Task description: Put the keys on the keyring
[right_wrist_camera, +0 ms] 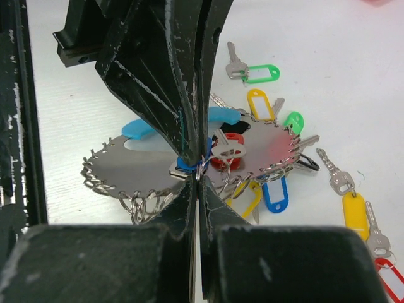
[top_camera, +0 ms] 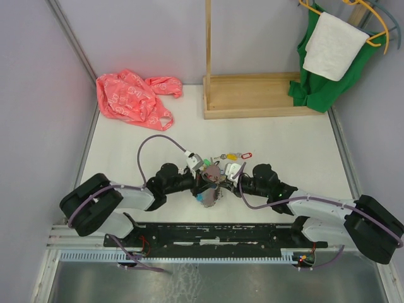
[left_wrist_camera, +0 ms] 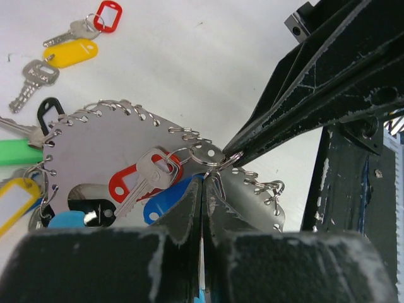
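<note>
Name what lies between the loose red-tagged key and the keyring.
The yellow-tagged key lies between the loose red-tagged key and the keyring, seen in the left wrist view.

Two grippers: left gripper (left_wrist_camera: 202, 184), right gripper (right_wrist_camera: 197, 177). One keyring (left_wrist_camera: 101, 142). Three loose keys (top_camera: 232, 155) lie just far of it, tagged green, yellow and red; the keys bunched at it overlap uncountably. One pink bag (top_camera: 129, 98) far left, one wooden stand (top_camera: 252, 95), one white towel (top_camera: 333, 45).
</note>
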